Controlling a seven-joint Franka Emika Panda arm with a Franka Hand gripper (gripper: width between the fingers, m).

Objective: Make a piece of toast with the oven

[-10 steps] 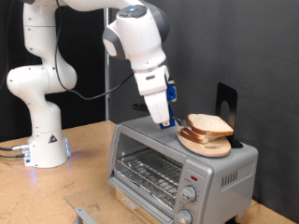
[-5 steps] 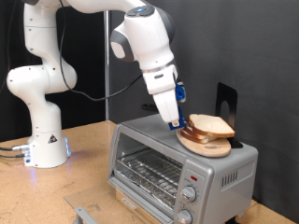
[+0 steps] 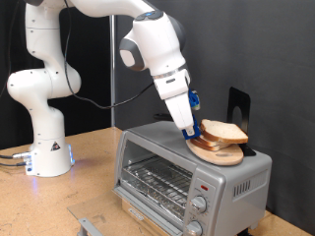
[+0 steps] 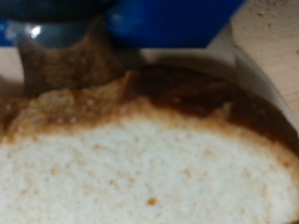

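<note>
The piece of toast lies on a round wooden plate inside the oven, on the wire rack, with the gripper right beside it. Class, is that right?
Not quite. The piece of toast does lie on the round wooden plate, with the gripper right beside it, but the plate sits on top of the oven, not inside on the wire rack, which is bare. The exterior view shows this.
</note>
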